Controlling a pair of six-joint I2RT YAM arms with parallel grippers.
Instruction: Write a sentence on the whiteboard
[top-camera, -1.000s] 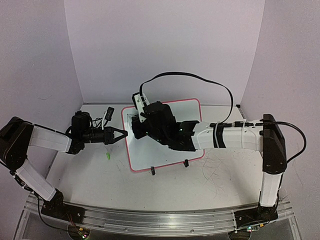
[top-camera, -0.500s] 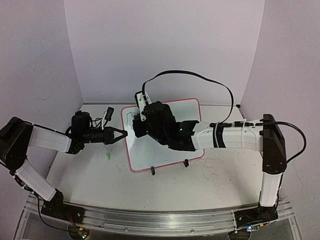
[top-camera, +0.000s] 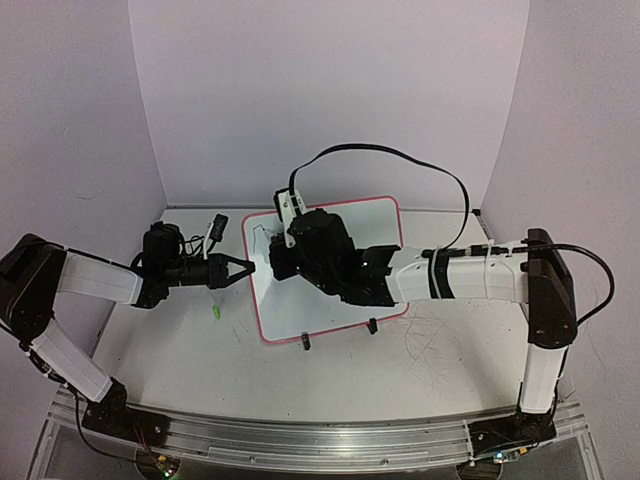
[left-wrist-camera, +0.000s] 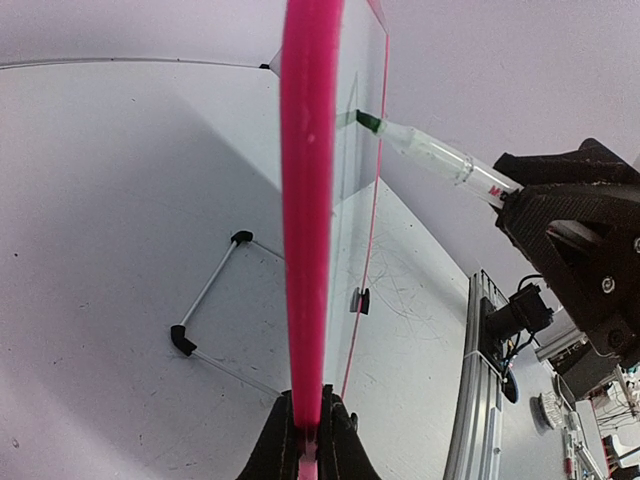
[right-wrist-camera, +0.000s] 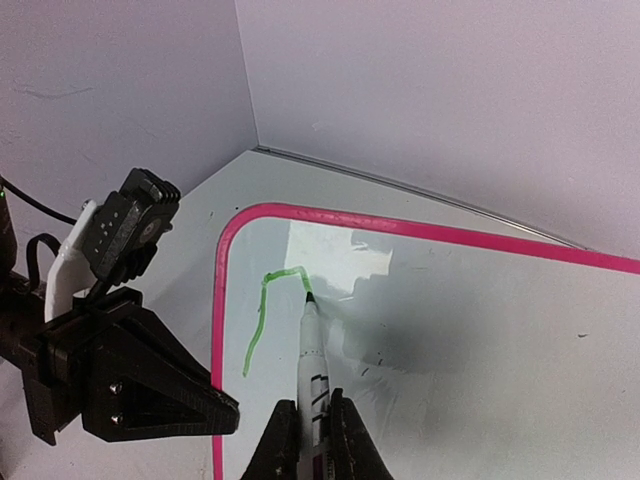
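Note:
The whiteboard (top-camera: 330, 300) with its pink-red rim stands tilted mid-table on black feet. My left gripper (top-camera: 248, 267) is shut on its left rim; the rim (left-wrist-camera: 308, 220) runs up from the jaws in the left wrist view. My right gripper (right-wrist-camera: 318, 440) is shut on a white marker (right-wrist-camera: 312, 370) whose green tip touches the board (right-wrist-camera: 480, 330) near its top left corner. Of the sentence only a first green stroke (right-wrist-camera: 262, 315) shows: a long line up, then a short hook to the right. The marker also shows in the left wrist view (left-wrist-camera: 440, 157).
A small green marker cap (top-camera: 214, 313) lies on the table left of the board. The board's wire stand with black feet (left-wrist-camera: 183, 338) rests behind it. Purple walls enclose the back and sides. An aluminium rail (top-camera: 300, 440) runs along the near edge.
My right gripper has shifted slightly to the right with the marker along the board's top left. The left arm and the board have not moved.

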